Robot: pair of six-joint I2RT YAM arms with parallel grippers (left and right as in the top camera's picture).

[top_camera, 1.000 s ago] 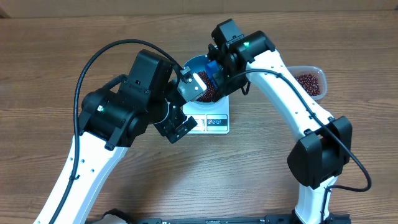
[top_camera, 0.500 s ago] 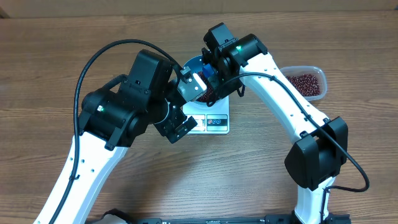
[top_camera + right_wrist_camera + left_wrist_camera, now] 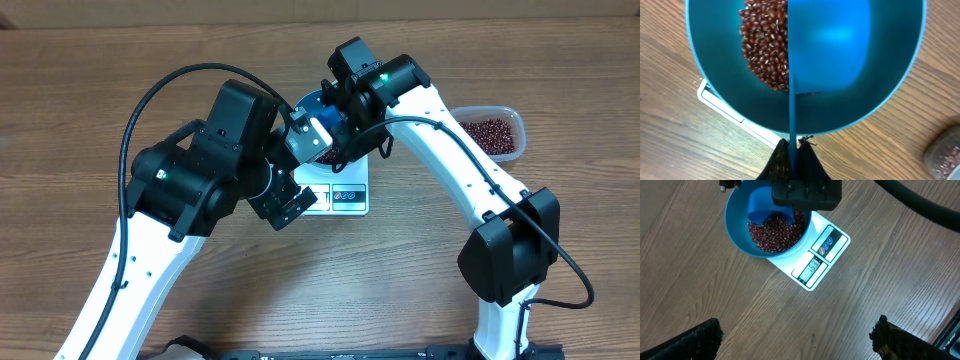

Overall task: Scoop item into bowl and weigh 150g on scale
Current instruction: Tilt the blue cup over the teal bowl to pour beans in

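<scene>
Grip, right: the right pincer [image 3: 792,156] is shut tight on the thin handle of the scoop [image 3: 832,47].
Grip, left: the left pincer [image 3: 797,340] is wide open and holds nothing, up above the worktop [image 3: 880,295].
Where: the bowl [image 3: 734,227] sits on the scale [image 3: 832,242], right under the right pincer (that arm is nearer).
Line: the handle runs straight out from the pincer over the bowl; the scoop's cup is down inside, beside the heap.
Look: the beans [image 3: 765,50] are small, dark red-brown and loose, piled to one side of the bowl's smooth blue inside.
Spare: the tub [image 3: 519,135] holds more, well apart.
</scene>
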